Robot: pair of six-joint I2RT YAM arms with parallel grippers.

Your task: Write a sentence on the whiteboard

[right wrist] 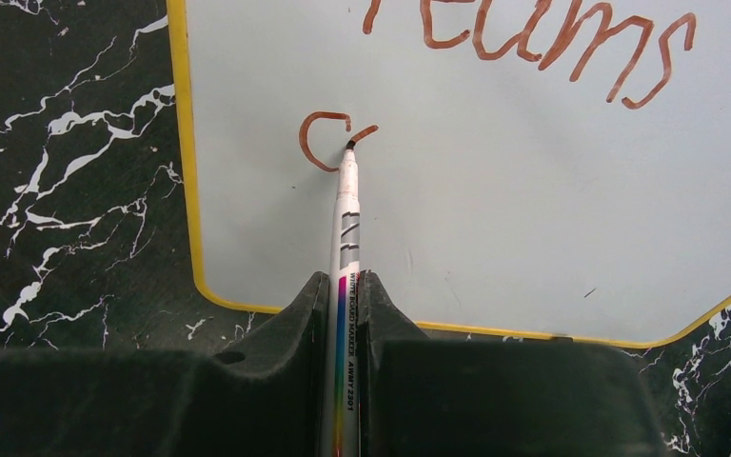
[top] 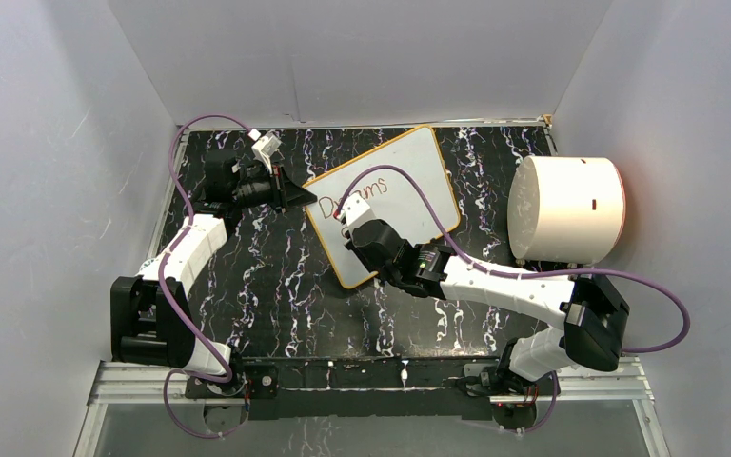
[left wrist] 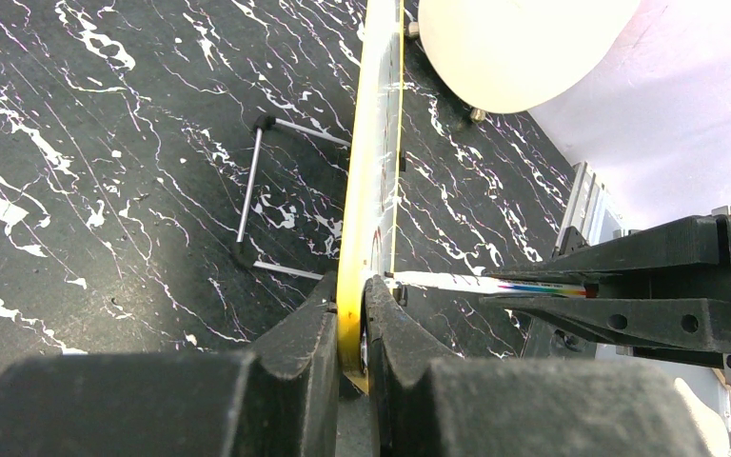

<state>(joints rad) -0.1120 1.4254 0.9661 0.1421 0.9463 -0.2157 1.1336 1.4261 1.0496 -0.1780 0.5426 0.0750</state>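
Risks from here, my read: the right hand is clenching the marker far back on the barrel, so the tip is sticking out long. Any extra push and it's likely sliding in the grip, with strokes going wobbly. The left hand is pinching the whiteboard by its yellow rim at one edge only. Writing pressure is landing away from that pinch, so the board could be pivoting or skidding on the tabletop. The purple cable is arcing in the air above the board, clear of the ink. The new line is starting at the left under "Dreams", with plenty of room left.

Board: sitting mid-tabletop, angled, between the two arms, with the white cylinder off to its right, not touching. White face, yellow rim, rounded corners. Brown-red writing is reading roughly "Dreams" on top. Below it are a "c" and a short stroke, with the tip touching that stroke. A wire stand is showing behind the board; can't tell how steeply it's leaning.
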